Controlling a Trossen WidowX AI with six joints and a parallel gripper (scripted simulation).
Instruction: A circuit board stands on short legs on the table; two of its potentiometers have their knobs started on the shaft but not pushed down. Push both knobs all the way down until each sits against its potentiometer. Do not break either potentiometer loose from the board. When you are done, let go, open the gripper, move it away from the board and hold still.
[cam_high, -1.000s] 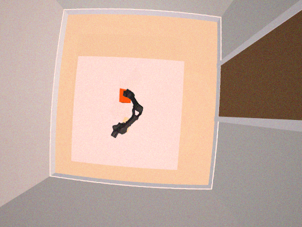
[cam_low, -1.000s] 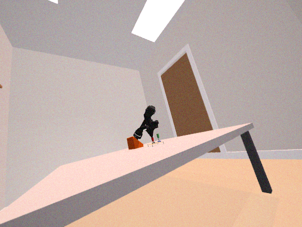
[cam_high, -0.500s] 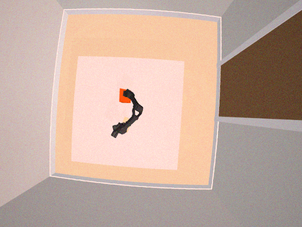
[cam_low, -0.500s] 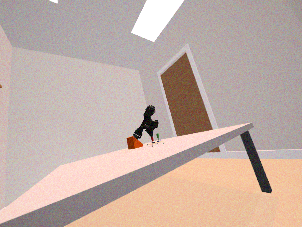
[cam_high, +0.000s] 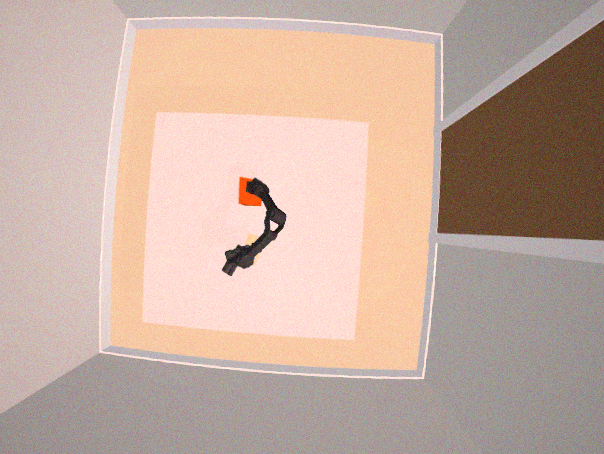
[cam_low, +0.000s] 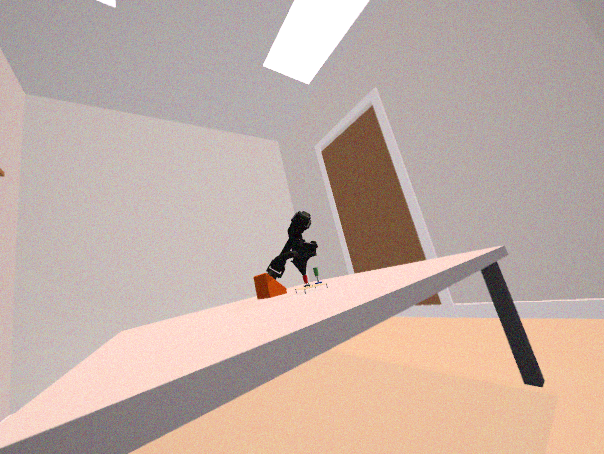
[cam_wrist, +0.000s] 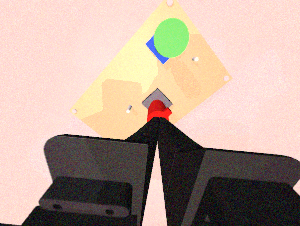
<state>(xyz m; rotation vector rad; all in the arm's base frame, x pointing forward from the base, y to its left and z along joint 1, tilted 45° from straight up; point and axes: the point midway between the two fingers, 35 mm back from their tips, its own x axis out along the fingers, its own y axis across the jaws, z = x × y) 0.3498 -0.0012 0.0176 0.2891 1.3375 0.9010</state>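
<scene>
The end effector (cam_low: 305, 275) (cam_wrist: 158, 122), closed and empty, is set over the red knob (cam_low: 305, 279) (cam_wrist: 158, 109), apparently being pressed down. The green knob (cam_low: 315, 272) (cam_wrist: 171, 38), at one o'clock in the wrist view, stands raised on the circuit board (cam_high: 252, 239) (cam_low: 320, 285) (cam_wrist: 125, 70); straight, centred pushing is needed next.

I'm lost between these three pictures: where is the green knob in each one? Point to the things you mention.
Top: not visible.
Exterior: just right of the red knob (cam_low: 305, 279) (cam_wrist: 158, 111), the green knob (cam_low: 315, 272) (cam_wrist: 171, 38) standing upright.
Wrist: upper middle, a green disc.
Shared landmark: the black arm (cam_high: 256, 246) (cam_low: 295, 240) (cam_wrist: 181, 175).
</scene>
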